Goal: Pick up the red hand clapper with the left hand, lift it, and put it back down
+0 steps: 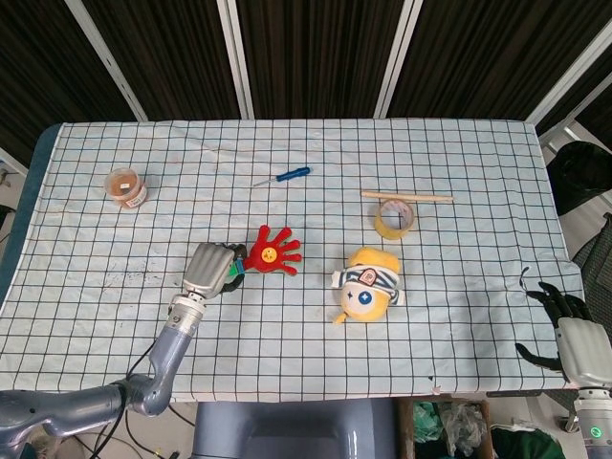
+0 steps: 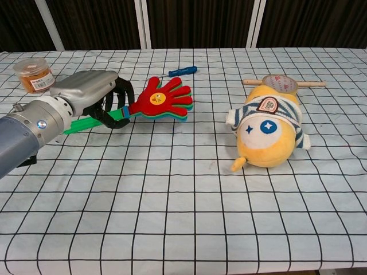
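Note:
The red hand clapper [image 1: 273, 251] [image 2: 164, 99] is a red hand-shaped paddle with a yellow smiley, green and blue layers behind it and a green handle. My left hand [image 1: 207, 268] [image 2: 92, 94] grips its handle and holds it lifted off the checked tablecloth, palm end pointing right. The green handle end sticks out behind the hand in the chest view. My right hand [image 1: 564, 323] hangs beyond the table's right front corner, fingers apart and holding nothing; only the head view shows it.
A yellow plush toy [image 1: 365, 285] [image 2: 266, 128] lies right of the clapper. A tape roll [image 1: 394, 218] and wooden stick [image 1: 406, 197] lie behind it. A blue screwdriver [image 1: 283, 176] [image 2: 174, 73] and an orange-filled jar [image 1: 125, 186] [image 2: 35, 74] stand further back.

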### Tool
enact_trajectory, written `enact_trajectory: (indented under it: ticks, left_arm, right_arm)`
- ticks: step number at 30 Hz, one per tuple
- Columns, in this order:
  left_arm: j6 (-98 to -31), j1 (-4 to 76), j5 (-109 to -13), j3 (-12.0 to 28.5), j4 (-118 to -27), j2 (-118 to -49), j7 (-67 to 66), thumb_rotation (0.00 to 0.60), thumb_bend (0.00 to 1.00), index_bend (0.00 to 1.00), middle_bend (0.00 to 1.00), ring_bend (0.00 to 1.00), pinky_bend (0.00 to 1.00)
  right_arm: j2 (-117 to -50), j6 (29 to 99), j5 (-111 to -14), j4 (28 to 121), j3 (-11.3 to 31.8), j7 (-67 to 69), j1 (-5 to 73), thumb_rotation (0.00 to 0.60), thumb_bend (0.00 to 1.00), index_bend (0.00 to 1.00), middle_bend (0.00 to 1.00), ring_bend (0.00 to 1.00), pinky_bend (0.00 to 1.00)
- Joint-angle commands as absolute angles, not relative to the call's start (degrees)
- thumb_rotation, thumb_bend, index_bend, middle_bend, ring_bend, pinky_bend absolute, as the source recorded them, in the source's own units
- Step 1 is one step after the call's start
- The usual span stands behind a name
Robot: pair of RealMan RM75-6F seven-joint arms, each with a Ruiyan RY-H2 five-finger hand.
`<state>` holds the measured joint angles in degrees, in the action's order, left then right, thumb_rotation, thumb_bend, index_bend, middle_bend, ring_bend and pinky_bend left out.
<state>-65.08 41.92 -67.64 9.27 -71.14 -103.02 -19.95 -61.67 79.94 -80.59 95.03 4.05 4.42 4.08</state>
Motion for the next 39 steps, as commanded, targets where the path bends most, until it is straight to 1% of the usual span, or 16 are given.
enact_trajectory:
  ticks: [1,6,13,18,22,27,33,39]
  left_arm:
    - [-67.98,41.51,-74.0,9.13,-71.48,-101.89,-12.9,0.6,0.48,0.66,0.73,0.63,0.61]
    - [-69.95,41.28,-77.63,9.54,-73.45,-100.63,-7.08,0.6,0.48,0.69,0.76,0.67,0.68]
    - [-68.22,41.52,-78.5,10.01,-77.17,-97.6,-4.32,0.6,0.48,0.72,0.79,0.71,0.75]
    - [-67.59,41.81,-78.97,10.52,-78.89,-96.12,-4.08,0.6,0.48,0.73,0.8,0.72,0.75]
    - [-67.61,41.89,-79.33,10.86,-79.41,-95.44,-4.2,0.6,0.49,0.75,0.83,0.75,0.77]
    - [-67.49,41.64,-79.53,10.64,-79.6,-95.01,-4.42,0.6,0.49,0.76,0.84,0.76,0.77]
    - [-66.86,41.4,-79.37,10.25,-79.54,-94.85,-4.38,0.6,0.49,0.75,0.82,0.73,0.75]
    - [-66.57,41.35,-79.52,9.89,-78.44,-95.11,-5.7,0.6,0.49,0.76,0.83,0.73,0.75]
  right_arm:
    - [-61.64,79.84,-80.51,95.11,4.04,4.6,4.08,0.6,0.12,0.21,0.11,0.18,0.13]
    - [-61.55,79.83,-80.52,95.2,4.05,4.69,4.08,0.6,0.12,0.21,0.11,0.18,0.13]
    - [-61.51,79.75,-80.57,95.26,3.99,4.78,4.08,0.6,0.12,0.21,0.11,0.18,0.14]
    - [-61.46,79.68,-80.62,95.34,3.96,4.75,4.12,0.6,0.12,0.2,0.11,0.18,0.15]
    - [-61.45,79.72,-80.6,95.33,3.99,4.83,4.1,0.6,0.12,0.21,0.11,0.18,0.15]
    - [-61.46,79.67,-80.65,95.35,3.93,4.78,4.12,0.6,0.12,0.21,0.11,0.18,0.15]
    - [-61.46,79.78,-80.6,95.37,3.97,4.75,4.08,0.6,0.12,0.21,0.11,0.18,0.15]
    - [-61.49,79.74,-80.57,95.36,3.98,4.67,4.1,0.6,0.12,0.2,0.11,0.18,0.14]
